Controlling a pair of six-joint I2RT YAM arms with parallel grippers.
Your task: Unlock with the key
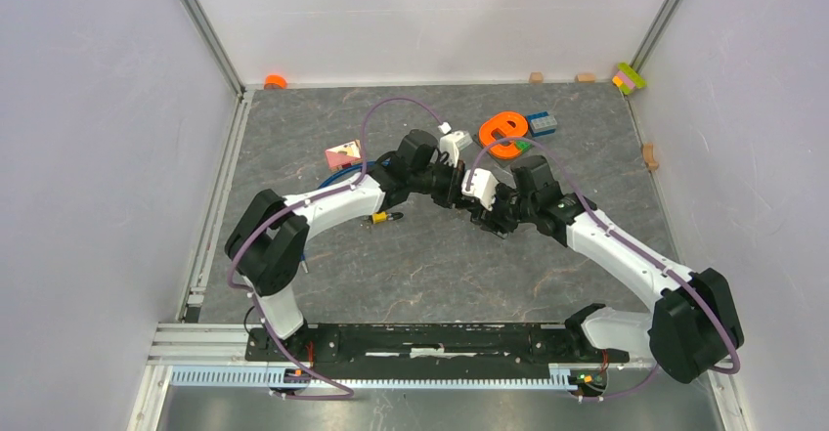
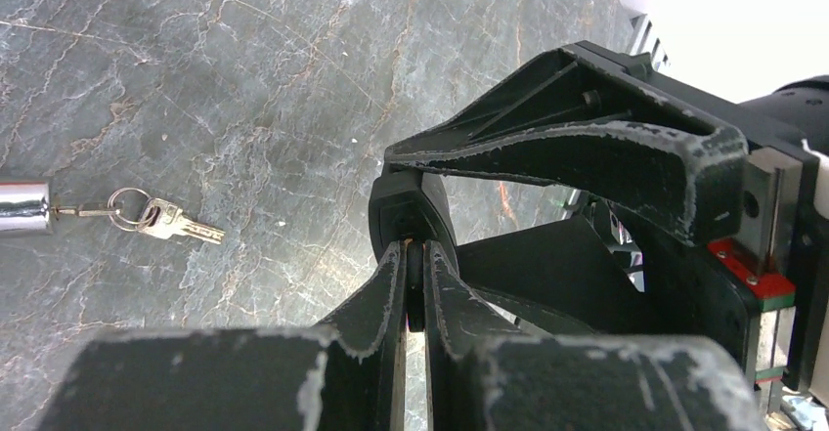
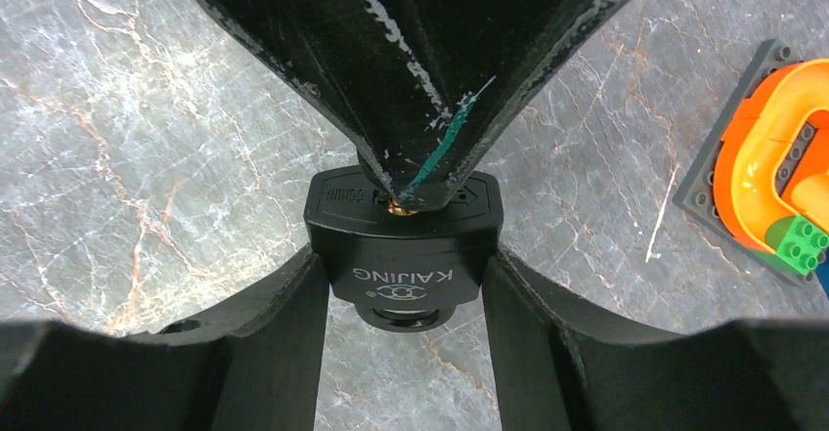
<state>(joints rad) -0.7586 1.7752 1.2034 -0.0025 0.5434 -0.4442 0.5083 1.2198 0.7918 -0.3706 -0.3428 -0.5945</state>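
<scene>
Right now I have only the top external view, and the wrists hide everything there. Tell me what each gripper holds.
Observer: The right gripper clamps a black padlock between its fingers.
Operator: Now the left one.
Observer: The left gripper looks shut on a key; brass shows where its tips meet the padlock's face.
Operator: Report any loose keys.
Observer: Spare keys on a ring lie on the table, apart from both grippers.
</scene>
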